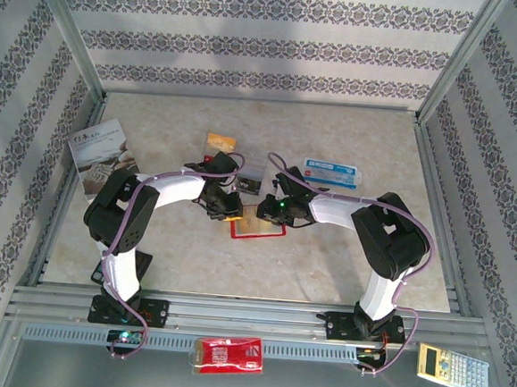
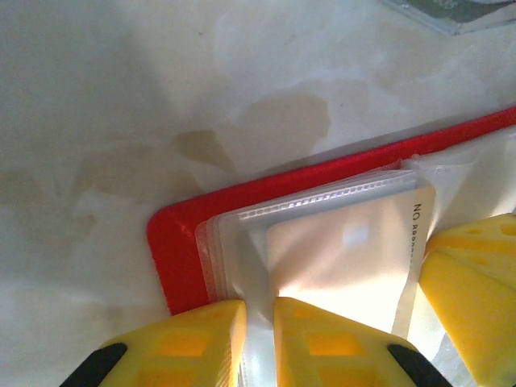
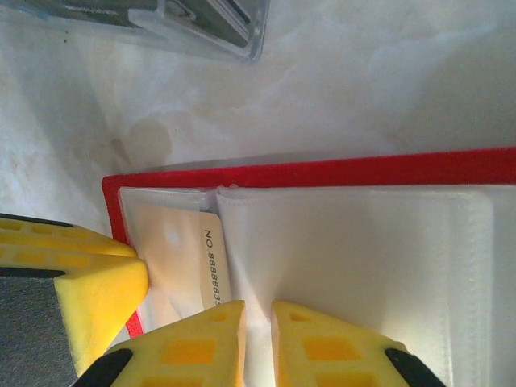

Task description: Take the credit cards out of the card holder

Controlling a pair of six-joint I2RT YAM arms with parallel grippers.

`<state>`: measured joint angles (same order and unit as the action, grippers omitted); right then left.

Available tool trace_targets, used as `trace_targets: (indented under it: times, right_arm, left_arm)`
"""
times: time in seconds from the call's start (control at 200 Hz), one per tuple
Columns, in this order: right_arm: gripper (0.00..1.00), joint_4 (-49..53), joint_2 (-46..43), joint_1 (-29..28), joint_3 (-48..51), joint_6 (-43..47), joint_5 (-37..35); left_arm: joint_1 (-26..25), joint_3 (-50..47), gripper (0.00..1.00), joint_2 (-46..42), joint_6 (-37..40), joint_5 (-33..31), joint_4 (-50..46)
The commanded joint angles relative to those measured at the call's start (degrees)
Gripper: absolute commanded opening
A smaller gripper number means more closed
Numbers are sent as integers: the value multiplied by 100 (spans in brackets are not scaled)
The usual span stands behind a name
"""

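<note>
Card holder (image 3: pixel 322 171), a small red folding wallet with clear-plastic pockets (image 3: pixel 355 258), lies open midway between the left and right edges of the table (image 1: pixel 370 256). Left gripper (image 2: pixel 260 318) and right gripper (image 3: pixel 258 318) are each almost closed, pinching a pocket leaf, probably to spread the pockets and free the pale numbered card (image 3: pixel 211 266) inside.

This is a robot test cell in a lab, not a home. A pale marbled surface (image 1: pixel 343 263) is boxed in by aluminium frame posts (image 1: pixel 70 31) and patterned wall panels (image 1: pixel 270 46). The left arm (image 1: pixel 128 237) and right arm (image 1: pixel 388 249) are bolted to slotted metal rails (image 1: pixel 249 316) along the near edge. A calculator (image 1: pixel 453 368) lies on the outer ledge.
</note>
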<state>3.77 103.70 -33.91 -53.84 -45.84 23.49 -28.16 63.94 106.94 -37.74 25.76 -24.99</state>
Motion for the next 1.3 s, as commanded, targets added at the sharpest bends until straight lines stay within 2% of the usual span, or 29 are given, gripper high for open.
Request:
trace_targets:
  times: [0.0,0.29,0.739,1.069,1.294]
  right_arm:
    - [17,-16,120,-91,-100,163,192]
    - [16,1,-414,-94,142,187,-473]
    - [20,-210,68,-165,-34,188,231]
    - [15,-228,142,-187,-78,258,306]
    - [2,-201,-100,-134,121,256,-100]
  left_arm:
    - [-84,-112,19,435,117,-313,-224]
    - [-84,-137,19,433,134,-341,-258]
    - [-84,-159,19,425,135,-334,-243]
    - [-84,-172,19,449,126,-334,-224]
    - [-80,-153,20,364,151,-452,-293]
